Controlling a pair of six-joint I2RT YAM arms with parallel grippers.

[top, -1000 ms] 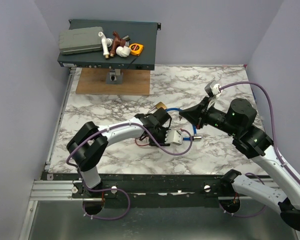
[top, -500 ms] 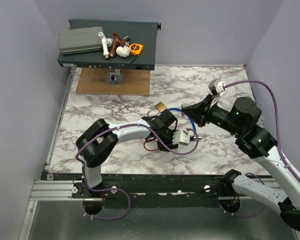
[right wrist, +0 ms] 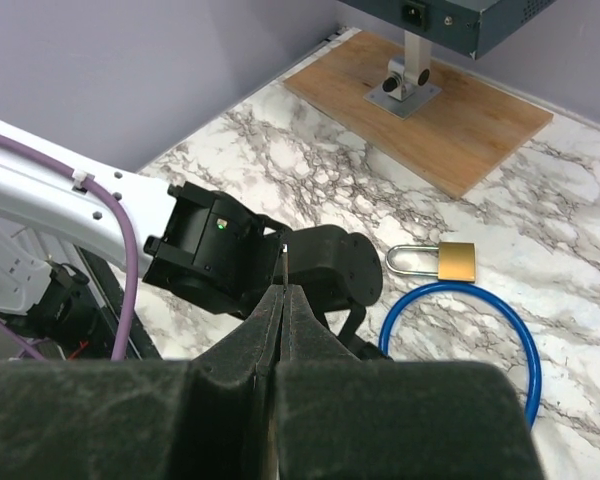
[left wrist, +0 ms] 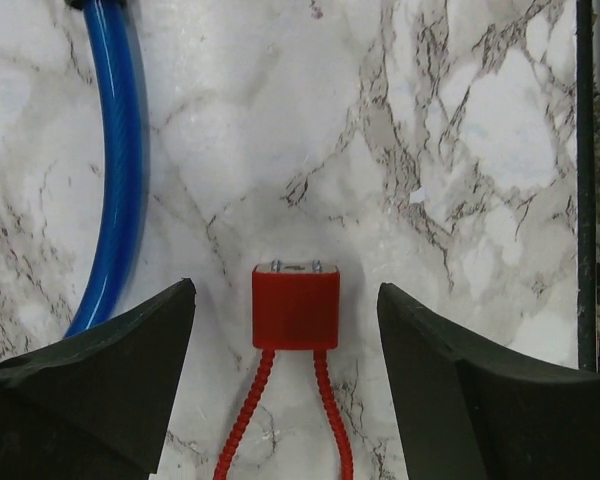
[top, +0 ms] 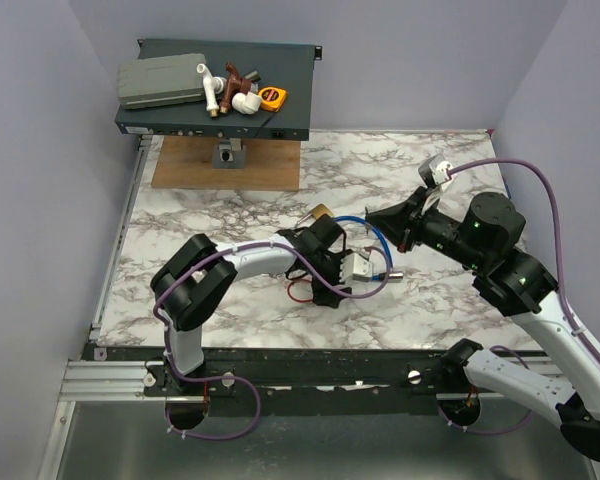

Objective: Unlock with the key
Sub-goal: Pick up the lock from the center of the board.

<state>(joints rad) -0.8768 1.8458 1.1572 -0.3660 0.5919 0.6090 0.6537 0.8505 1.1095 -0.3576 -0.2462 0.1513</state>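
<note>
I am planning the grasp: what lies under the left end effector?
A small red block with two red wires lies on the marble table between the fingers of the open left end effector, touching neither. The blue cable lock curves beside it; one finger covers its lower part.

Marble table (top: 230, 205), mid-surface: a brass padlock (right wrist: 457, 261) lies just beside a looped blue cable lock (left wrist: 123, 170). At the far left corner, a wooden board (top: 190, 165) supports a dark rack unit (top: 290, 75) bearing a grey box (top: 160, 82), pipe fittings (top: 242, 102) and a yellow tape measure (top: 272, 98).
</note>
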